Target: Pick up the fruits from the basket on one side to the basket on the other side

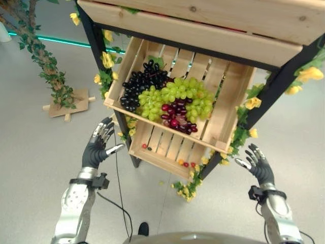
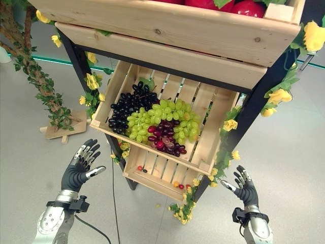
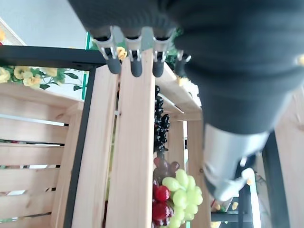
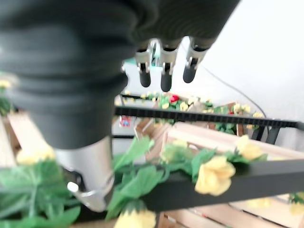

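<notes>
Green grapes (image 1: 177,96) lie in the crate (image 1: 226,119), well apart from both hands' spread, empty fingers (image 1: 104,129).

- Middle crate (image 2: 213,127), wooden, tilted toward camera: black grapes (image 2: 124,108) at its 9 o'clock, green grapes (image 2: 167,118) centre, red grapes (image 2: 165,138) at 6 o'clock, all bunches touching.
- Lower crate (image 2: 152,178): a few small red and orange fruits (image 2: 179,185) on the slats.
- Top crate (image 2: 167,23): red fruit (image 2: 249,7) at 1 o'clock.
- Left hand (image 2: 78,170) at 8 o'clock, right hand (image 2: 245,190) at 5 o'clock, both fingers spread, empty, clear of the crates.
- Yellow flowers (image 2: 278,95) along the black frame (image 2: 254,109).
</notes>
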